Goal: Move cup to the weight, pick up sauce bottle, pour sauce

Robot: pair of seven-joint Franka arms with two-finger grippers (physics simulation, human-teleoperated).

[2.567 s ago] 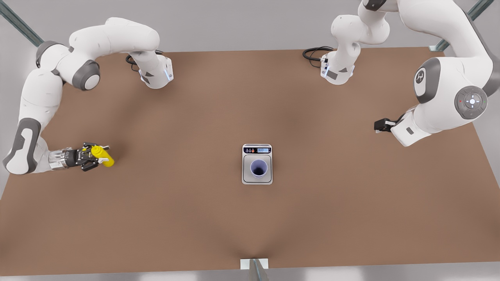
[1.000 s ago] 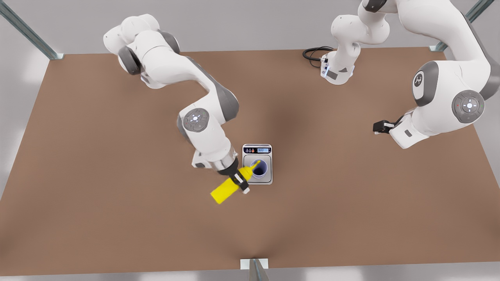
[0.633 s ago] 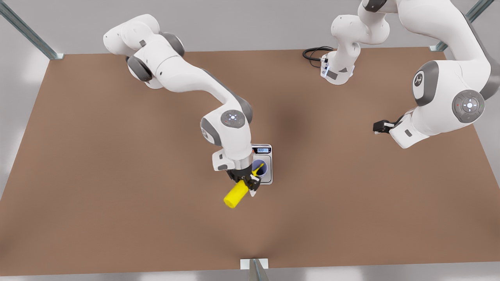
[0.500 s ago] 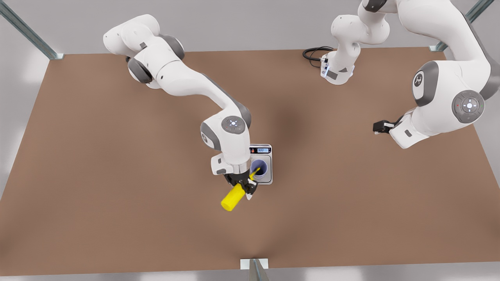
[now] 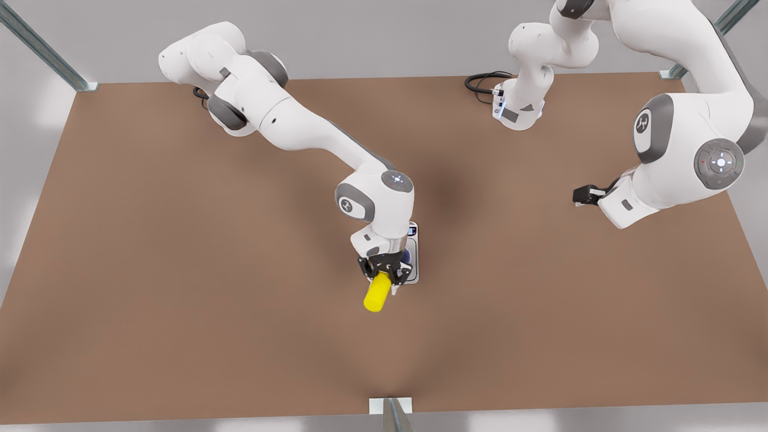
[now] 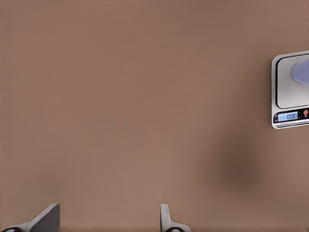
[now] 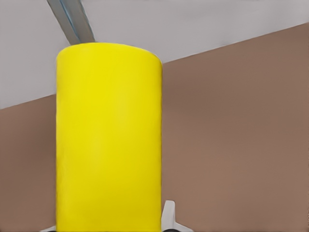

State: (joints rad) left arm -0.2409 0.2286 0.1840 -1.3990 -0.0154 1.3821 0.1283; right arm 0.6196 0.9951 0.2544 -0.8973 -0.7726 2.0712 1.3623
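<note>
Right gripper (image 5: 387, 277) is clamped on the sauce bottle (image 5: 377, 295), holding it tipped over the weight (image 5: 414, 258) near the middle of the tabletop (image 5: 180, 300), with the bottle's flat base toward the near edge and the nozzle end hidden under the wrist. The right wrist view shows the bottle's yellow body (image 7: 108, 140) seated between the fingers. The cup (image 6: 301, 71) stands on the steel plate of the weight, as the left wrist view shows at its border. Left gripper (image 5: 585, 194) waits well apart, toward the front view's right edge of the tabletop, its fingers (image 6: 166, 220) spread with nothing between them. The step in hand is judged to be the pour; the next move calls for keeping the nozzle over the cup mouth, then righting the bottle. Compared with half a second ago, the wrist has swung across the weight, now covering the cup and most of the plate, and the bottle points more squarely toward the near edge.
</note>
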